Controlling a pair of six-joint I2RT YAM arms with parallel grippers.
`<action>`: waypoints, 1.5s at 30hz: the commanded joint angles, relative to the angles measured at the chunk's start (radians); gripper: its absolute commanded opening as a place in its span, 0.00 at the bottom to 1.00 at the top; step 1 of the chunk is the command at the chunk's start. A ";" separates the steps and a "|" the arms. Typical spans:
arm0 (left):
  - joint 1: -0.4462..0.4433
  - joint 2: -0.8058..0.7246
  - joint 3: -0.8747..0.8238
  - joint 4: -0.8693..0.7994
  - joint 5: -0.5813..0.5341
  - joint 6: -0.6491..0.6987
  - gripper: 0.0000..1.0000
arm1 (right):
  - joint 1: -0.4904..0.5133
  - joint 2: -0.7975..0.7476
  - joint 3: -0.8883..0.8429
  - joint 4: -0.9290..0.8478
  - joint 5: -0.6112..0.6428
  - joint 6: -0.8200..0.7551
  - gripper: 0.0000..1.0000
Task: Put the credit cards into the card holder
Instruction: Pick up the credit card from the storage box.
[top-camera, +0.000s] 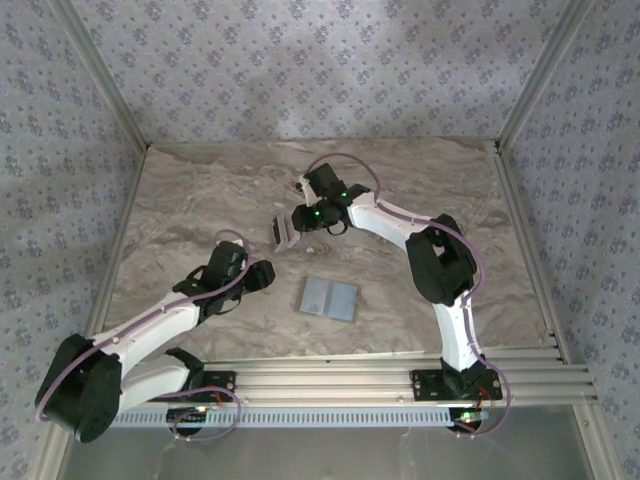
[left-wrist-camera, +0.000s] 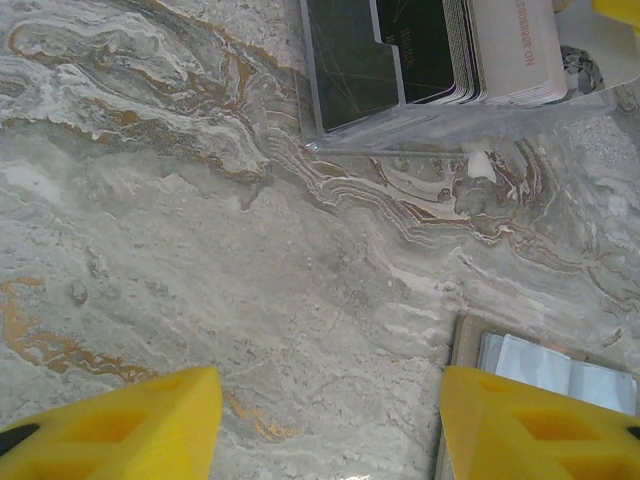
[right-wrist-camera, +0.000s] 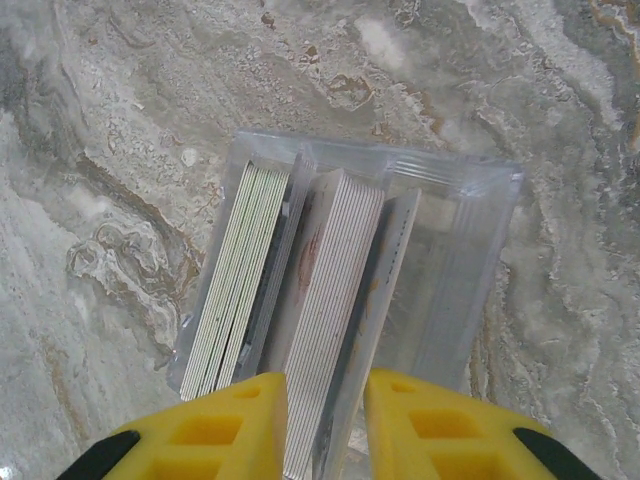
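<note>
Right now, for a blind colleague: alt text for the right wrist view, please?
The right gripper sets its yellow jaws either side of a pale stack of credit cards standing on edge in a clear tray, with more cards beside them. The tray rests on a marbled table.

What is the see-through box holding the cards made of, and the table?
The grey veined tabletop looks like marble, perhaps only a printed matte sheet. The see-through rectangular box looks like clear glossy plastic: the veins show through its walls.
</note>
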 joint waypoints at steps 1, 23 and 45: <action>0.007 -0.005 0.023 0.029 0.010 -0.007 0.60 | -0.009 -0.007 0.029 -0.016 0.000 -0.006 0.28; 0.007 -0.005 0.008 0.032 0.025 -0.006 0.60 | 0.014 -0.092 0.002 -0.051 0.176 0.018 0.00; -0.216 0.150 0.082 0.032 0.006 0.130 0.67 | 0.023 -0.641 -0.656 0.269 0.159 0.261 0.00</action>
